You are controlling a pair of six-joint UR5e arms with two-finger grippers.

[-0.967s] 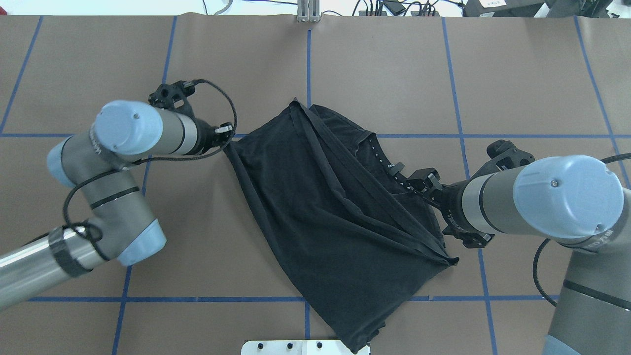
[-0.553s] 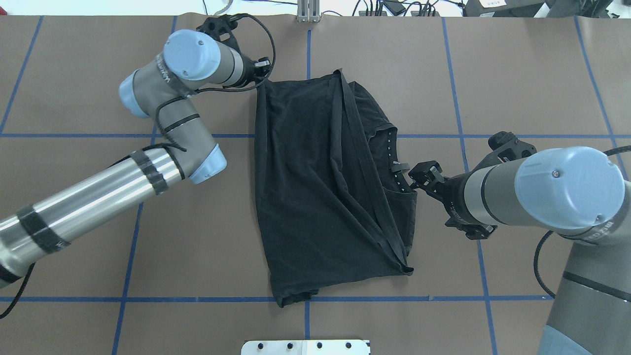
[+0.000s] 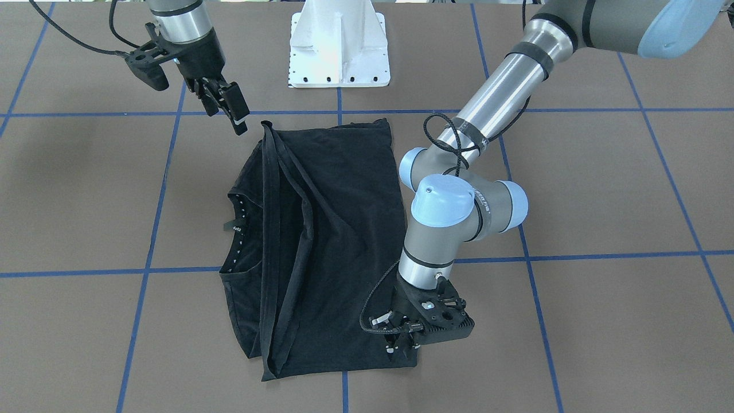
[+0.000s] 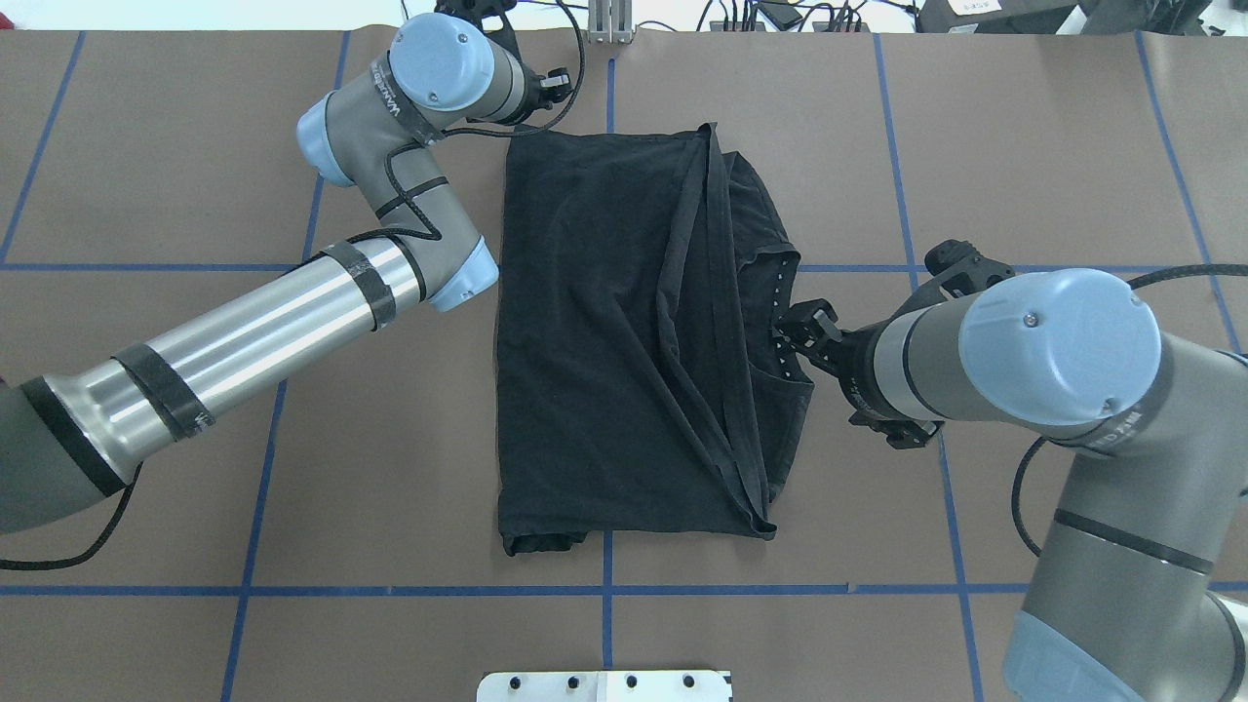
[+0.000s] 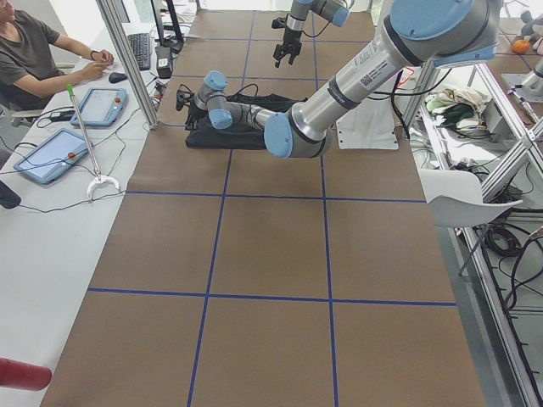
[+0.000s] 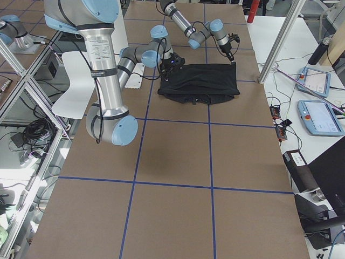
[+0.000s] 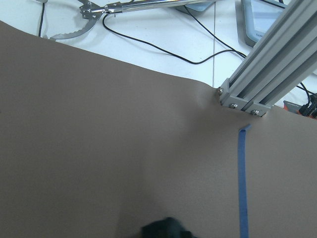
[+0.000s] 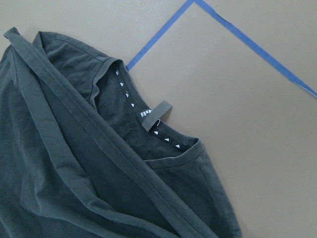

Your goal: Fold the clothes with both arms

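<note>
The black T-shirt [image 4: 604, 341] lies flat on the brown table as a rough rectangle, with a long fold ridge running down it. Its collar [image 8: 156, 116], with white triangles and a small tag, faces my right side. My left gripper [image 3: 399, 346] sits low at the shirt's far corner, opening to let go of the cloth; a dark bit of shirt [image 7: 166, 229] shows at the left wrist view's bottom edge. My right gripper [image 4: 801, 330] hangs above the collar edge, open and holding nothing [image 3: 232, 112].
The white pedestal base [image 3: 338, 51] stands at the robot's side of the table. An aluminium post [image 7: 267, 74] rises at the far edge, just beyond my left gripper. A person [image 5: 34, 51] sits at a desk with tablets past that edge. Blue tape lines [image 4: 916, 268] grid the table.
My left gripper pulled the shirt's corner toward the far edge, dragging the shirt away from the base and straightening it. My right gripper stayed open and shifted slightly near the collar.
</note>
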